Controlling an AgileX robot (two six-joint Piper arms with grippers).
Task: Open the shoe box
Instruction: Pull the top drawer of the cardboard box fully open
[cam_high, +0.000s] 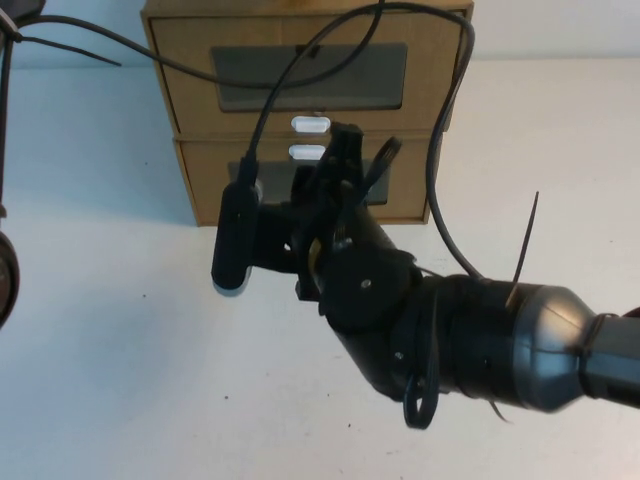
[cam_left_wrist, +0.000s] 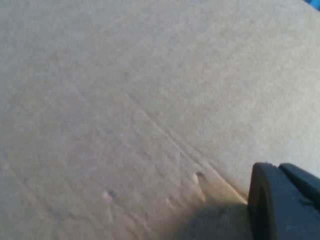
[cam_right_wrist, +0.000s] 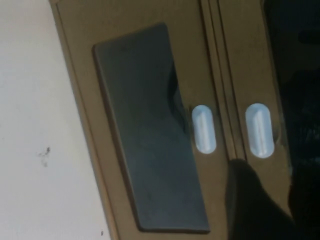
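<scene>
While the right arm is reaching over the tabletop (cam_high: 120, 360) in the high view, the right pincer (cam_high: 355, 150) is hovering just in front of two stacked cardboard boxes at the far middle of the tabletop. The upper shoe box (cam_high: 180, 60) is sitting on the lower shoe box (cam_high: 405, 190), and both fronts are lying shut. Each front is carrying a dark window (cam_high: 370, 75) and a white oval tab. The pincer is lining up close to the upper pull tab, just beside it, with its jaws looking parted and gripping nothing. I am judging this as the approach step. The next move is calling for the jaws to close on one tab and draw straight back toward the robot without dragging the stack. No brand or lettering is showing here. Moving to the left wrist view, the left pincer (cam_left_wrist: 282, 202) is appearing only as a black edge close over plain brown cardboard (cam_left_wrist: 125, 100). I cannot tell whether it is open or closed, or which box face this is, and nothing is printed there. Turning to the right wrist view, both tabs and one window are filling the frame. The dark jaws are standing apart with bare cardboard between them, near the tabs, and no writing is readable.
</scene>
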